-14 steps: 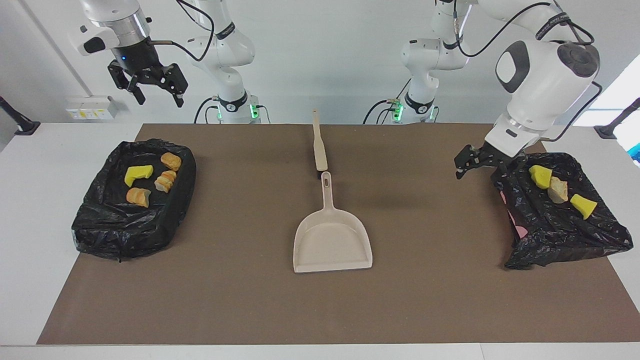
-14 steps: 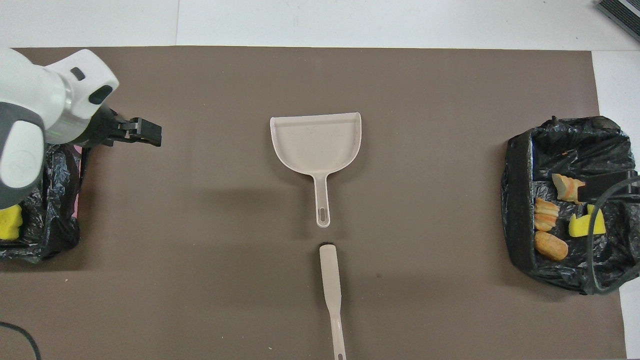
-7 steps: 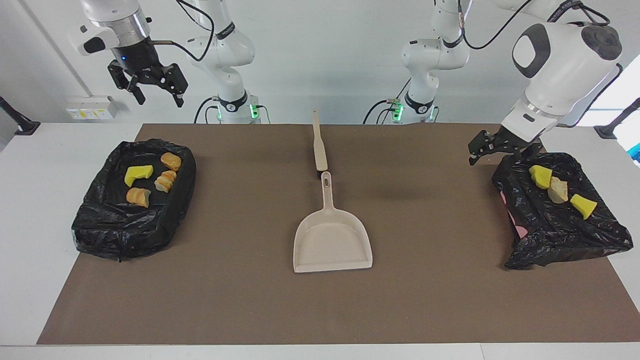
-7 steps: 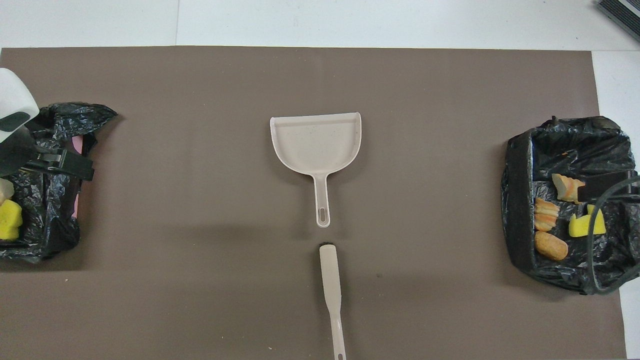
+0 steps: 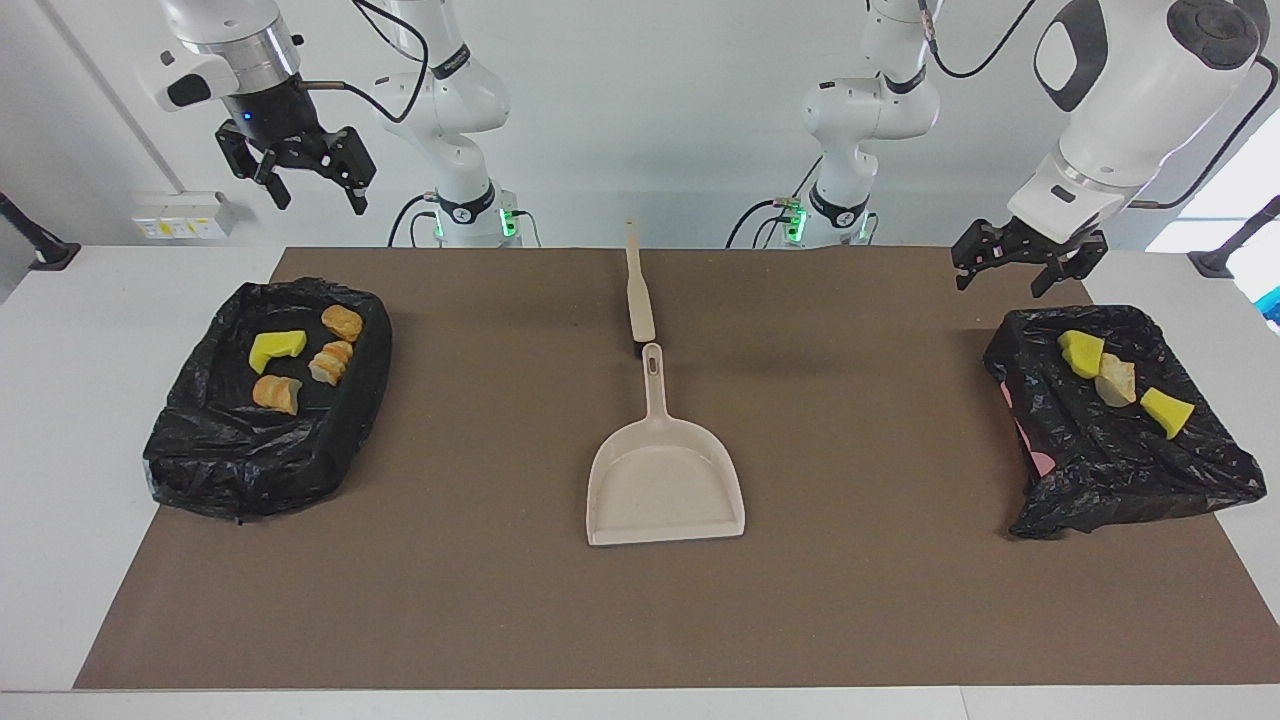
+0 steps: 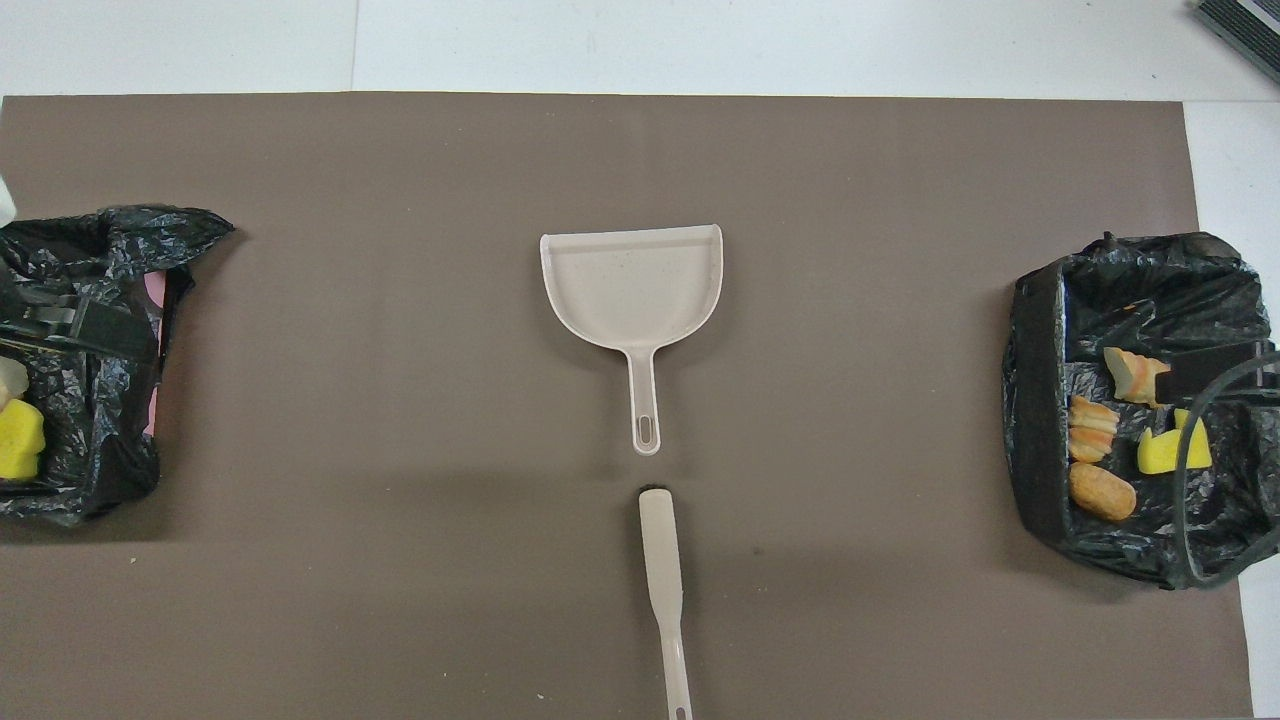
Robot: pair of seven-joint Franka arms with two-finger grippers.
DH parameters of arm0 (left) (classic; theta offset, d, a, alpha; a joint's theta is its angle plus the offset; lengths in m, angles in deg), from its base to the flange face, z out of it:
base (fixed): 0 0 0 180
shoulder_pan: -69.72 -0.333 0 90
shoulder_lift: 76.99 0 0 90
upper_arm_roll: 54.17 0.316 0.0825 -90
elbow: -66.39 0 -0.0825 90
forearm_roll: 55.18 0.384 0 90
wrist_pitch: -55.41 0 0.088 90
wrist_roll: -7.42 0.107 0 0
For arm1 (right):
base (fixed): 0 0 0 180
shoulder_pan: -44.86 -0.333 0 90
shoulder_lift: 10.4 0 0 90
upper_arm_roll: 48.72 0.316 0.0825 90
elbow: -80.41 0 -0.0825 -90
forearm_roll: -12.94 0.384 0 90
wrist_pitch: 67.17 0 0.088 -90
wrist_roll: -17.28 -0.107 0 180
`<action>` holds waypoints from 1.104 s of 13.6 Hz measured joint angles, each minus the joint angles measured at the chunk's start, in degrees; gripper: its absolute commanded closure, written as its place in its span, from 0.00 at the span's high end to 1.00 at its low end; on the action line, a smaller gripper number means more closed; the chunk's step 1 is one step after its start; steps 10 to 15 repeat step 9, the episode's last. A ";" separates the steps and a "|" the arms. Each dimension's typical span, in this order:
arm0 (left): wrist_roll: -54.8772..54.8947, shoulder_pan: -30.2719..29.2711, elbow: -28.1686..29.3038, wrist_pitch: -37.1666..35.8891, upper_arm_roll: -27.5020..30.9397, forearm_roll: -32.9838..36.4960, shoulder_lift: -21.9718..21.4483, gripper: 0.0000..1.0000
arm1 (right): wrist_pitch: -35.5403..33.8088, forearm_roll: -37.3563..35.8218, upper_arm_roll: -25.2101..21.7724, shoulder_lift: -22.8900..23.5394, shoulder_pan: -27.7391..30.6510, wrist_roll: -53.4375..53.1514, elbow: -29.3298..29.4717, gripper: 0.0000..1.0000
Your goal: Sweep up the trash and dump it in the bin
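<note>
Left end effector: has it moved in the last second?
Yes. The left end effector has risen and pulled back toward the robots, from the black-lined bin's inner edge to above its robot-side corner.

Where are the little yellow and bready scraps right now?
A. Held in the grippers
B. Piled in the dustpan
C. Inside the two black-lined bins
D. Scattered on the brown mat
C: four scraps lie in the bin at the right arm's end, three scraps in the other bin; the dustpan holds none.

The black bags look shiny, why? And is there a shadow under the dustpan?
Facing view: light glints off the crinkled black bags; soft shadows darken the mat near the dustpan handle. Overhead view: a faint dark band crosses the mat below the dustpan.
</note>
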 measured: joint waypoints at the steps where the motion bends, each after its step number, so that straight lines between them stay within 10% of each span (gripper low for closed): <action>1: 0.22 0.00 -0.30 -0.08 -0.01 -0.04 -0.06 1.00 | 0.00 0.00 0.00 0.00 0.00 0.00 0.00 1.00; 15: 0.66 0.00 -0.36 -0.17 -0.02 -0.30 -0.08 1.00 | 4.48 -0.04 -0.13 0.05 0.13 0.00 0.00 1.00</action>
